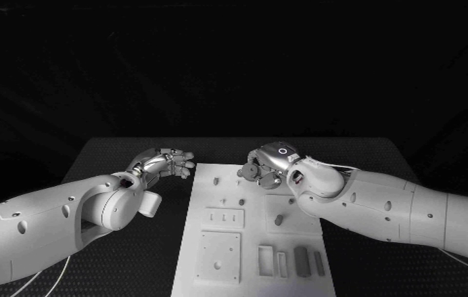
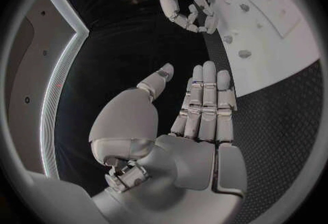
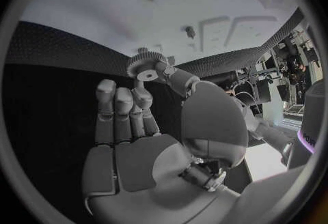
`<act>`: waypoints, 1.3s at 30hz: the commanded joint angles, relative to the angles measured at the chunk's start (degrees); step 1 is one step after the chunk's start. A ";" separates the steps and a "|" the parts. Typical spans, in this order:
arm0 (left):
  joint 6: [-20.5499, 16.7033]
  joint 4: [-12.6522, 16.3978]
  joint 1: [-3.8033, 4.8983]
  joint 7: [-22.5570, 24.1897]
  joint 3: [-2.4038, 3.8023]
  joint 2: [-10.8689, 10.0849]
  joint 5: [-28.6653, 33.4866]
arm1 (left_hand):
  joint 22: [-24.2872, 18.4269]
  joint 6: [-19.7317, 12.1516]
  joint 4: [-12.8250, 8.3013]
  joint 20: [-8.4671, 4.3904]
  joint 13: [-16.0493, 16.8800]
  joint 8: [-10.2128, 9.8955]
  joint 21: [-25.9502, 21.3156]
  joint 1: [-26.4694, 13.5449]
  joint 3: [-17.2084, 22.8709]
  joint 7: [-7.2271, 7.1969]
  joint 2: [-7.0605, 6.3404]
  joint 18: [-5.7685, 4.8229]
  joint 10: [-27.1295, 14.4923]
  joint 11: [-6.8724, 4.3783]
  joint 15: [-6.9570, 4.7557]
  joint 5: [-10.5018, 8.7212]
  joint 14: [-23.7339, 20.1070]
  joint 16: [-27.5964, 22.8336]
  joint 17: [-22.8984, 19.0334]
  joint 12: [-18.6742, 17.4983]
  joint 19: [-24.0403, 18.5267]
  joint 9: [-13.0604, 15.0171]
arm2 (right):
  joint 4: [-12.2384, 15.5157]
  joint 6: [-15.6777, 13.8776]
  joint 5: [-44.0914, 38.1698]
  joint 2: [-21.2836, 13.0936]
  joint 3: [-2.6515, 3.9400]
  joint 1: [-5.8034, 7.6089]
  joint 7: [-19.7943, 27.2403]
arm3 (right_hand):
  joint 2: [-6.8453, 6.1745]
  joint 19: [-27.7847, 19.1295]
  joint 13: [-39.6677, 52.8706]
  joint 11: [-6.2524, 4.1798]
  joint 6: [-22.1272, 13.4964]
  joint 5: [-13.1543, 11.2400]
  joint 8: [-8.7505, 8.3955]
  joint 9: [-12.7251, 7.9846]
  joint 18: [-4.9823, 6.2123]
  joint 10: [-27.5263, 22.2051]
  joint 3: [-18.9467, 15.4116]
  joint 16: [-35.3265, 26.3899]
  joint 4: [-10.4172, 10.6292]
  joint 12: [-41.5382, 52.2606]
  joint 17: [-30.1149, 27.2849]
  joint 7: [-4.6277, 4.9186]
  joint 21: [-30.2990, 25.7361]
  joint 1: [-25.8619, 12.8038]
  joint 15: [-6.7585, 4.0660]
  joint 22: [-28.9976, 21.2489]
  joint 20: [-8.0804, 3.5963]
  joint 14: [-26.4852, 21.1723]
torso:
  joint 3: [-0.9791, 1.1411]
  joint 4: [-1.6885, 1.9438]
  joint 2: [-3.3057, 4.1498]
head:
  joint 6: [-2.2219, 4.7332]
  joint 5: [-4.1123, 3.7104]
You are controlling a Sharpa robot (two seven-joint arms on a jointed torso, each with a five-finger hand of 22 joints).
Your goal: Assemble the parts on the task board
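Note:
The white task board [image 1: 249, 237] lies lengthwise in the middle of the table. My right hand [image 1: 263, 169] hovers over its far end and pinches a small toothed gear [image 3: 145, 65] between thumb and a finger, the other fingers straight. My left hand [image 1: 168, 164] sits just off the board's far left corner; in the left wrist view its fingers [image 2: 205, 101] are stretched out with the thumb apart and nothing in them. Small pegs [image 1: 279, 220] stand on the board, and two dark bars [image 1: 301, 261] lie beside empty white frames near its front.
Two raised plates [image 1: 220, 256] sit on the board's left half. Black table surface [image 1: 136, 270] runs along both sides of the board. My right hand [image 2: 181, 1] also appears in the left wrist view, above the board [image 2: 287, 54].

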 commanded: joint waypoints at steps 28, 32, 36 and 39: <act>0.03 -0.66 0.05 0.58 0.07 0.85 -0.03 | 0.91 0.11 -0.42 -0.15 0.14 -0.19 0.29 -0.11 0.08 0.17 0.33 0.61 0.22 0.43 0.00 0.12 -0.14 -0.35 0.17 -0.24 -0.33 -0.02 | -5.54 1.05 -2.62 7.67 -2.74 -1.35 -1.71 | -0.91 1.54 -0.19 -2.02 7.41 -0.25 -0.40 0.00 2.39 -8.72 0.11 -0.18 0.56 -0.43 -0.19 -0.92 0.36 0.12 -0.33 -0.25 -1.18 0.71 | -0.23 0.61 0.09 | -0.25 0.00; 0.10 -0.67 0.05 0.52 0.07 0.79 -0.03 | 0.91 0.10 -0.42 -0.15 0.14 -0.19 0.30 -0.15 0.06 0.17 0.32 0.61 0.21 0.43 0.00 0.11 -0.15 -0.36 0.18 -0.26 -0.33 -0.02 | -5.90 1.14 -2.58 7.68 -2.75 -1.36 -1.90 | -0.94 1.52 -0.22 -1.97 7.19 -0.25 -0.53 -0.03 2.39 -8.76 0.06 -0.25 0.57 -0.50 -0.22 -0.85 0.32 0.10 -0.30 -0.30 -1.22 0.71 | -0.21 0.43 0.12 | -0.24 0.16; 0.20 -0.65 0.05 0.50 0.07 0.81 -0.03 | 0.91 0.10 -0.41 -0.14 0.14 -0.19 0.31 -0.17 0.06 0.17 0.32 0.60 0.21 0.44 0.01 0.11 -0.15 -0.37 0.18 -0.27 -0.33 -0.02 | -6.22 1.27 -2.75 7.67 -2.76 -1.36 -2.17 | -0.93 1.50 -0.24 -1.93 7.04 -0.25 -0.61 -0.05 2.39 -8.80 0.05 -0.30 0.53 -0.53 -0.24 -0.81 0.29 0.16 -0.26 -0.33 -1.25 0.71 | -0.16 0.37 0.13 | -0.17 0.15; 0.21 -0.69 0.05 0.48 0.07 0.81 -0.03 | 0.90 0.10 -0.41 -0.14 0.15 -0.20 0.31 -0.20 0.05 0.18 0.33 0.60 0.21 0.44 0.01 0.10 -0.16 -0.38 0.18 -0.28 -0.34 -0.02 | -6.38 1.71 -2.77 7.69 -2.76 -1.36 -2.37 | -0.94 1.49 -0.24 -1.91 7.00 -0.25 -0.64 -0.05 2.39 -8.81 0.05 -0.32 0.50 -0.55 -0.25 -0.79 0.27 0.20 -0.25 -0.34 -1.26 0.71 | -0.14 0.42 0.12 | -0.13 0.15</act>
